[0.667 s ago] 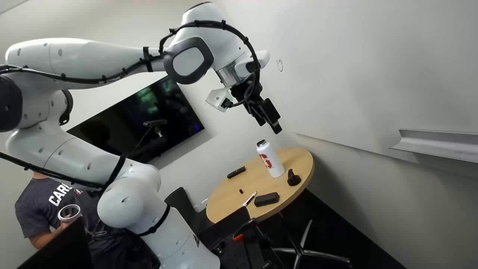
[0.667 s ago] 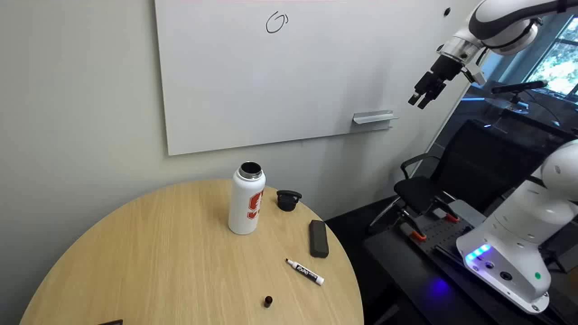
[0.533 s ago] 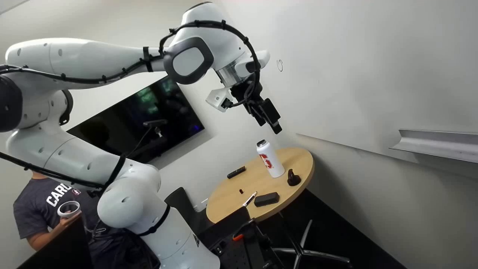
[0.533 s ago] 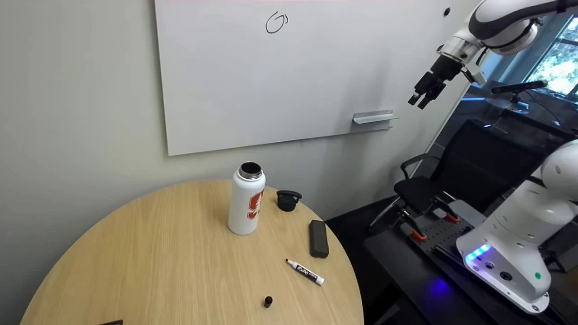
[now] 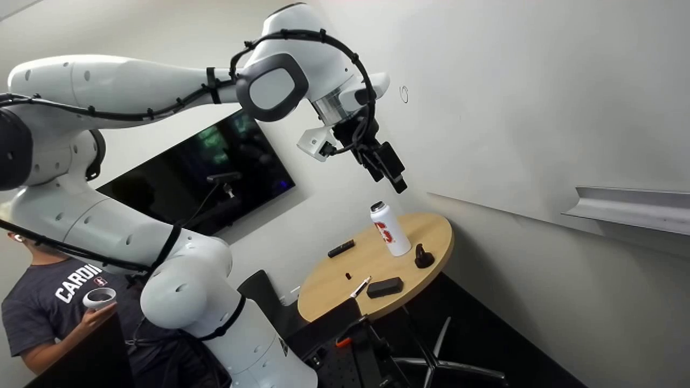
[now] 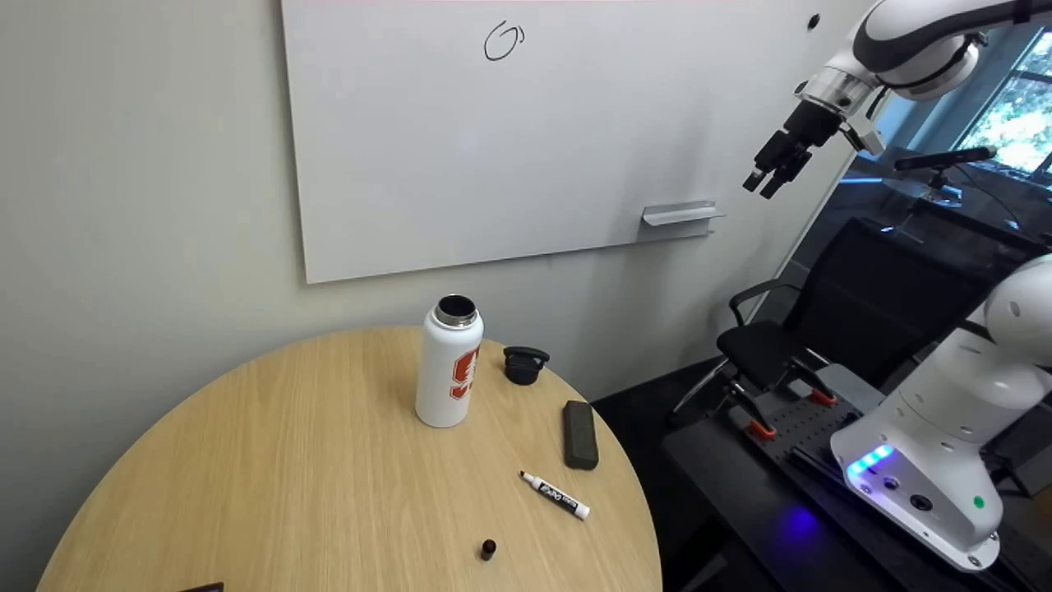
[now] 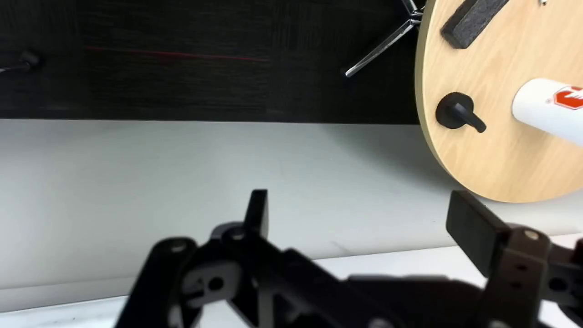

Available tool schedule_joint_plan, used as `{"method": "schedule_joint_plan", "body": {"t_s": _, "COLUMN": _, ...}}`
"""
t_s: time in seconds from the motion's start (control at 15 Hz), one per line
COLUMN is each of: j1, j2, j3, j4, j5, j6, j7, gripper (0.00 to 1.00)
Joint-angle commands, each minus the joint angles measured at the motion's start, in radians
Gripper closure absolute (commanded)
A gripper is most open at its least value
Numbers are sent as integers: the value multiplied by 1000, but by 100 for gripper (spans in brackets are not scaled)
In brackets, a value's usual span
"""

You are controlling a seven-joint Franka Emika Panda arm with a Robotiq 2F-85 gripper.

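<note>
Person [image 5: 51, 310] has shifted — robot arm [image 5: 140, 83] outstretched, end tilted down — fingers [image 7: 473, 232] wide apart, empty.

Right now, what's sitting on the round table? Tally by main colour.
White: 2 (water bottle, Expo marker)
Black or dark: 4 (bottle lid, whiteboard eraser, marker cap, remote-like bar)
Total in view: 6
</note>
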Motion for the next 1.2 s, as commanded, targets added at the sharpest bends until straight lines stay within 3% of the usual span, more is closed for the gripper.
{"method": "schedule_joint_plan", "body": {"t_s": 0.0, "j1": -21, "j2": 2, "j3": 19, "j4": 2, "j5": 11, "j6": -4, "j7": -9, "gripper": 0}}
{"method": "schedule_joint_plan", "body": {"t_s": 0.33, "j1": -21, "j2": 2, "j3": 19, "j4": 2, "j5": 11, "j6": -4, "j7": -9, "gripper": 0}}
{"method": "schedule_joint_plan", "body": {"t_s": 0.67, "j1": 76, "j2": -60, "j3": 156, "j4": -103, "j5": 19, "j6": -14, "j7": -1, "gripper": 0}}
{"method": "schedule_joint_plan", "body": {"t_s": 0.93, "j1": 225, "j2": -102, "j3": 311, "j4": -174, "j5": 51, "j6": -31, "j7": 31, "gripper": 0}}
{"method": "schedule_joint_plan", "body": {"t_s": 1.07, "j1": 305, "j2": -113, "j3": 354, "j4": -175, "j5": 87, "j6": -50, "j7": 18, "gripper": 0}}
{"method": "schedule_joint_plan", "body": {"t_s": 1.13, "j1": 264, "j2": -65, "j3": 334, "j4": -160, "j5": 58, "j6": -14, "j7": 26, "gripper": 0}}
